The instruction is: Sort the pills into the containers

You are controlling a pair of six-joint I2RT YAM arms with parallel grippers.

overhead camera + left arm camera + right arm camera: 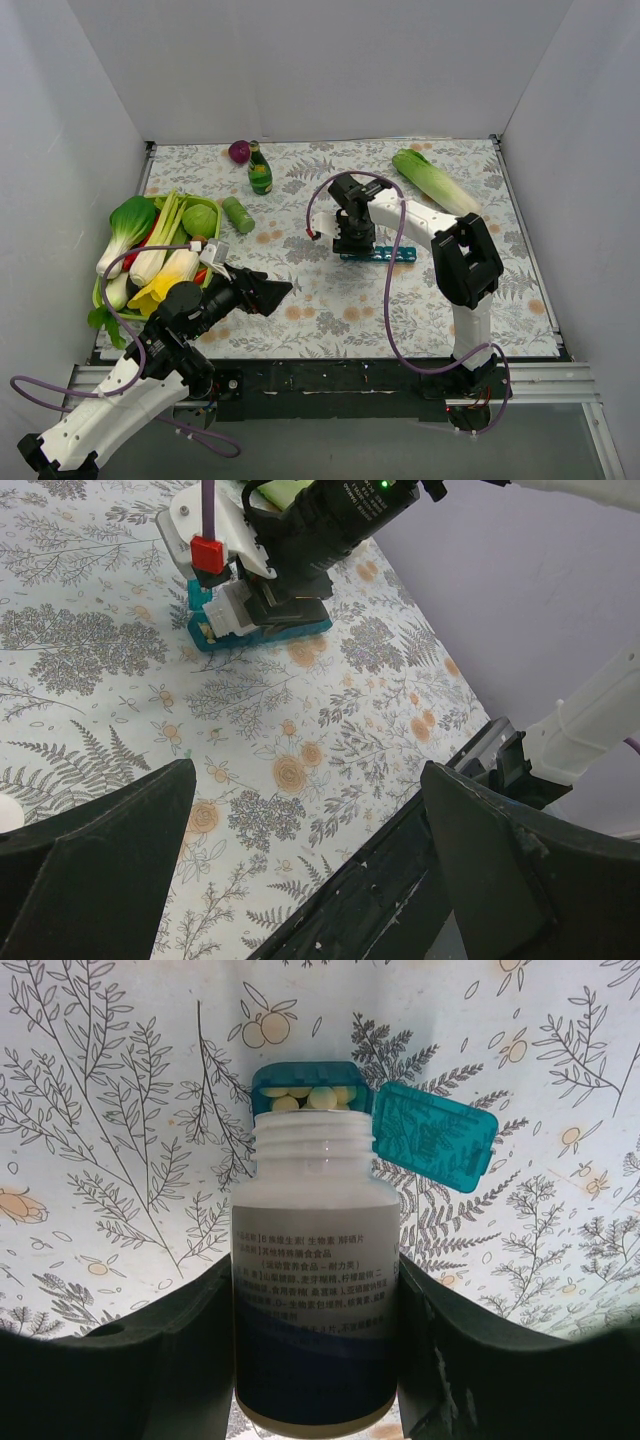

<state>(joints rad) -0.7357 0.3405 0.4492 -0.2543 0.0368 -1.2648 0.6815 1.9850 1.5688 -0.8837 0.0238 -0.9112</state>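
- Right wrist view: right gripper (pixel 315 1360) clamps white pill bottle (pixel 315 1250), its mouth at the 1 open compartment of the pill box (pixel 300 1072); pills (pixel 305 1098) inside.
- Top view only: pill box mid-table; left gripper (pixel 262 292) spread, empty, well apart.

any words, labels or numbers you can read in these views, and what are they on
white bottle: rows of printed Chinese characters on its label, too small and blurred to quote reliably.
green bottle: any label is too small to read from the top view.
pill box: no lettering can be made out on the open lid or the body.
Nothing else in the three views shows text.
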